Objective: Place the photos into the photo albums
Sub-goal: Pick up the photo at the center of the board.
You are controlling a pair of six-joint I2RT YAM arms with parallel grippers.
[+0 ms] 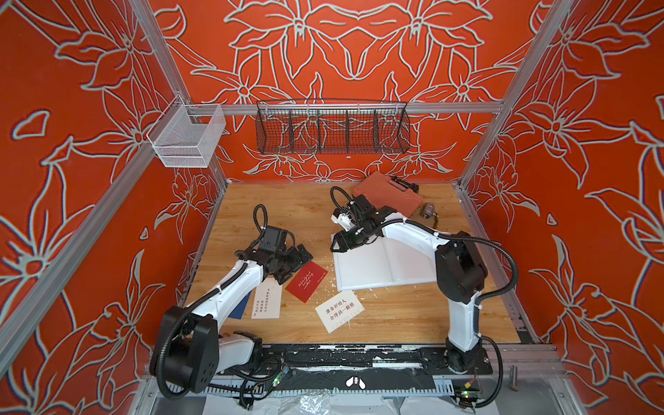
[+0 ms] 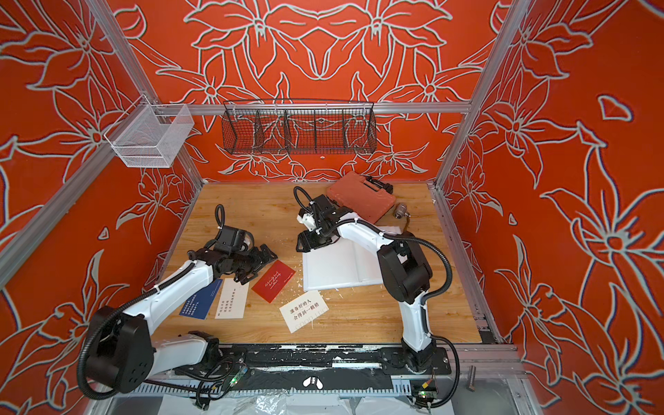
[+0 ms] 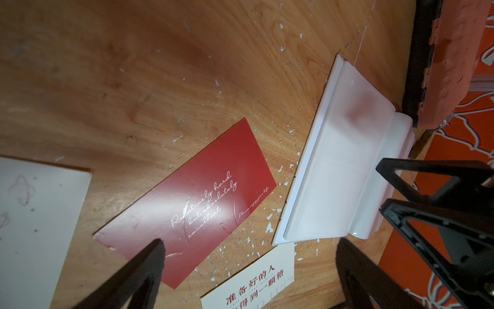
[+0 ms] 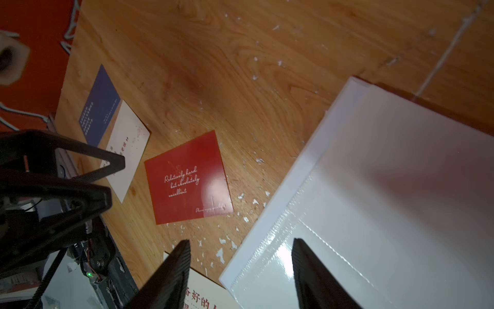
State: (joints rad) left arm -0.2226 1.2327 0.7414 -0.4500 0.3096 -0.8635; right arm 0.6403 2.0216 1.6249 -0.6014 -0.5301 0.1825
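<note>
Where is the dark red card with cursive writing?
In both top views the dark red card lies flat on the wooden table, between the left gripper and the open white photo album.

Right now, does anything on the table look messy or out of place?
Yes: white flakes litter the table between the red card and the open album, like chipped paint or paper; I cannot tell which. The album also sits askew.

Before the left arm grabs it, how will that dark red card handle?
The dark red card lies flat on the wooden table, so its edges are probably hard to catch. Its glossy sheen suggests it may slide.
</note>
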